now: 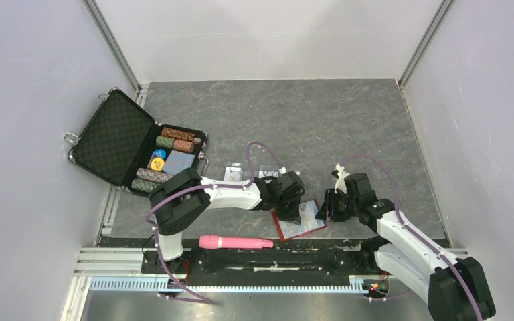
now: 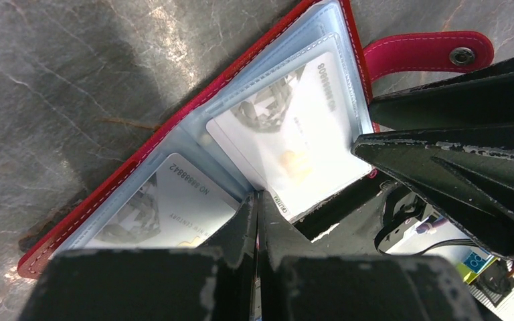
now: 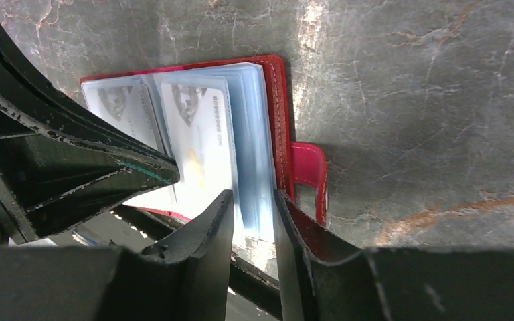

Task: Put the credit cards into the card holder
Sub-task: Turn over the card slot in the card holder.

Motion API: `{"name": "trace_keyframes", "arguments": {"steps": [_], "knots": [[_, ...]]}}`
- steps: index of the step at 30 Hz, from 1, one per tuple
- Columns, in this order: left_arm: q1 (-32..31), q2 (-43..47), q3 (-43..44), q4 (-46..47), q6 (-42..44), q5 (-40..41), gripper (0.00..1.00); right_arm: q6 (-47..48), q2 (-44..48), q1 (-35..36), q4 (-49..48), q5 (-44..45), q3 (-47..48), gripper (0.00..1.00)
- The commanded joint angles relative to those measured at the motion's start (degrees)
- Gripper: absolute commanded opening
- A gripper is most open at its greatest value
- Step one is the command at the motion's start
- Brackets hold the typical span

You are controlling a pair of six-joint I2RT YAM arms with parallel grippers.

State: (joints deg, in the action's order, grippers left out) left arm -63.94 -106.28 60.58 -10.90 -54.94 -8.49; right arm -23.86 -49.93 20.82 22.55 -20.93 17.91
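The red card holder (image 1: 306, 228) lies open near the table's front edge. In the left wrist view its red rim (image 2: 174, 122) frames pale blue pockets with one credit card (image 2: 288, 127) on the right page and another (image 2: 167, 207) on the left. My left gripper (image 2: 258, 200) is shut on a thin leaf, seen edge-on, at the holder's fold. My right gripper (image 3: 253, 207) is part open around the stack of pale blue pocket leaves beside the red cover (image 3: 278, 114). Two loose credit cards (image 1: 232, 173) (image 1: 268, 172) lie on the table behind the left gripper (image 1: 293, 206).
An open black chip case (image 1: 120, 137) with poker chips stands at the back left. A pink stick (image 1: 235, 242) lies along the front rail. A small white object (image 1: 340, 172) sits behind the right gripper (image 1: 323, 210). Grey walls close in on three sides.
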Motion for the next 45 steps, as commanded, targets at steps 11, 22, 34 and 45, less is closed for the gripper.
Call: {"name": "trace_keyframes", "arguments": {"steps": [11, 22, 34, 45], "knots": [[-0.79, -5.03, 0.9, -7.98, 1.68, 5.99, 0.02, -1.65, 2.36, 0.01, -1.5, -3.3, 1.79, 0.33], [-1.04, -5.5, 1.03, -8.09, 2.02, 5.94, 0.02, 0.82, 4.02, 0.01, 2.58, 0.21, 4.14, 0.52], [-1.13, -5.34, 1.12, -8.27, 2.29, 5.98, 0.02, -3.05, 0.2, 0.01, -6.83, -8.08, -2.71, 0.37], [-1.36, -1.04, 2.37, -8.65, 3.94, 6.59, 0.18, -7.24, 2.31, 0.09, -13.32, -14.95, -3.87, 0.35]]}}
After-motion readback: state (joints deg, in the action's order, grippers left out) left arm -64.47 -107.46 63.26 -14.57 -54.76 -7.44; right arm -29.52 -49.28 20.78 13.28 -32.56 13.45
